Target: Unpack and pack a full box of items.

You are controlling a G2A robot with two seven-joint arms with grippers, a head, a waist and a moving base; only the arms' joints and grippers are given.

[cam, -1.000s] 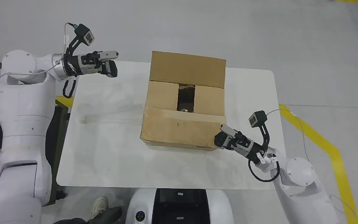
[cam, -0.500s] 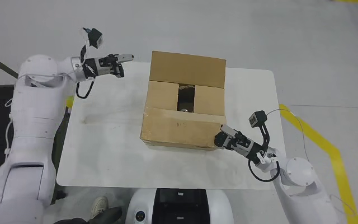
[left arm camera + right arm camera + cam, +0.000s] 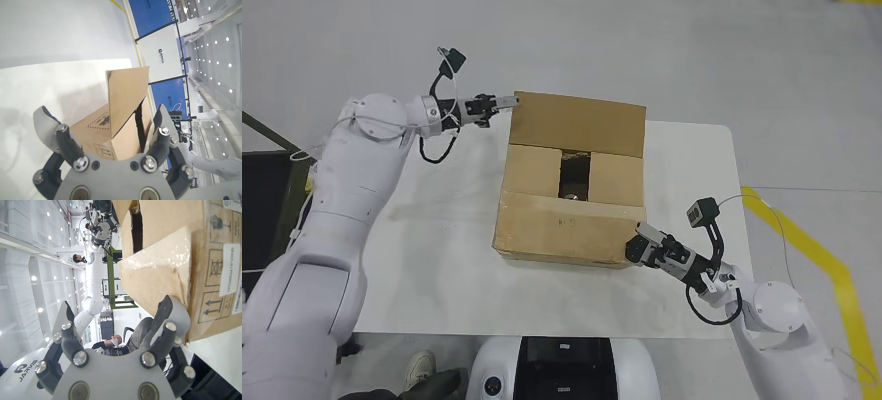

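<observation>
1 cardboard box (image 3: 572, 190) sits on the white table (image 3: 432, 260) over grey floor (image 3: 762, 60). Both spread wide, left end effector (image 3: 504, 102) is at its far corner, right end effector (image 3: 637, 246) its near corner.

I saw a grey floor (image 3: 802, 60), a yellow line (image 3: 802, 235) at right, and blue panels (image 3: 151, 15) far off.
</observation>
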